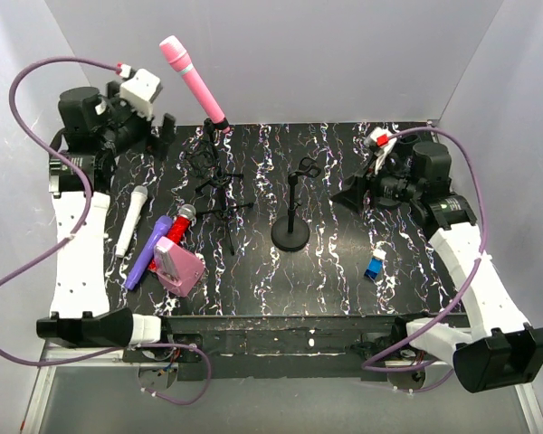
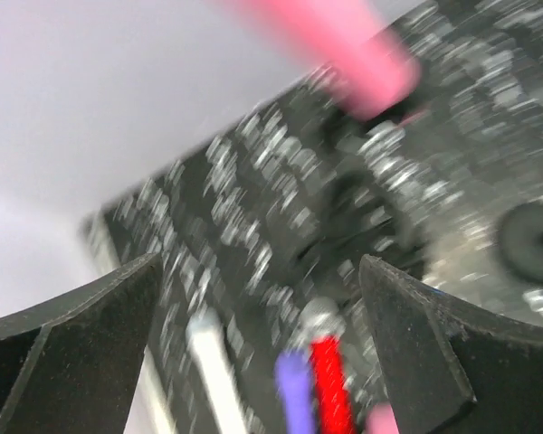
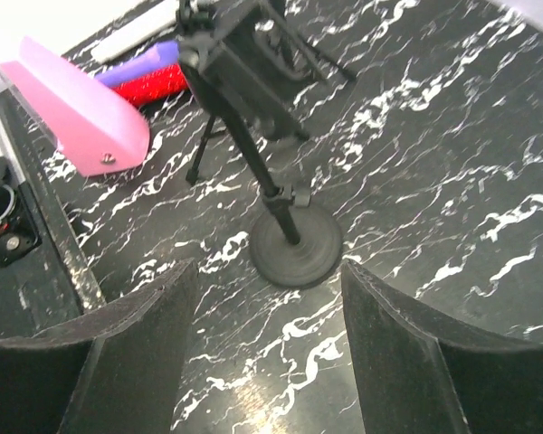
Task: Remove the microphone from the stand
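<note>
My left gripper (image 2: 258, 348) has its two fingers (image 2: 77, 348) spread wide, and there is nothing between them. The wrist view is smeared, so I can make out little detail there. The pink microphone (image 1: 192, 77) shows as a blur beyond the gap.

From the top view, this gripper sits at the far left of the black marbled table (image 1: 344, 289). It is near the microphone's lower end but apart from it. The microphone sits in the tripod stand (image 1: 219, 185), gripped at its lower end. It tilts up and to the left, with its head over the back edge of the table.

My right gripper (image 3: 271, 353) is also parted and holds nothing. It hangs above the table on the right side. Past its fingers (image 3: 434, 362) I see the round-base stand (image 3: 294, 249) standing upright, its pole rising to a dark clip close to my camera.

Beyond that, towards the left front of the table, lies a pink box (image 3: 81, 117). A red microphone (image 3: 154, 86) and a purple microphone (image 3: 145, 61) lie side by side just behind it. A white microphone (image 1: 131, 220) lies further left, on its own. A small blue object (image 1: 375, 267) rests on the table near my right arm.
</note>
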